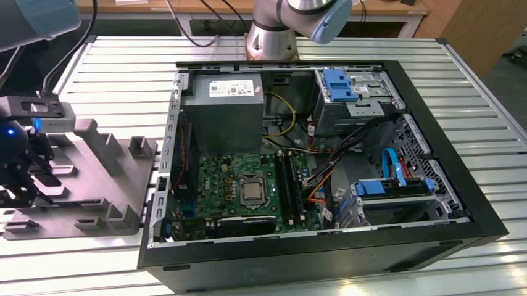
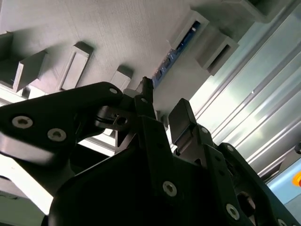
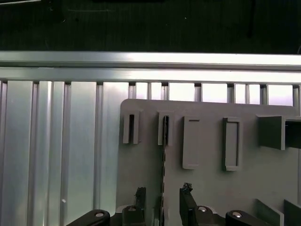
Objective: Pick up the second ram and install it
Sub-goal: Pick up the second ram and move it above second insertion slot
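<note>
Nearest my wrist cameras is the tool (image 3: 162,192), its fingers (image 3: 187,200) spread apart and holding nothing, one on each side of the ram (image 3: 164,155). That ram stands on edge in a slot of the grey tray (image 3: 211,188), not yet gripped or lifted. I see the tray lying close to an edge of the surface (image 3: 47,141), on the exterior view's left, beside the open case (image 1: 329,256). By my reading, pickup has barely begun and installation is all left.

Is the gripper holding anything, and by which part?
Nothing is held. The open gripper straddles the ram in the tray, fingers not touching it.
</note>
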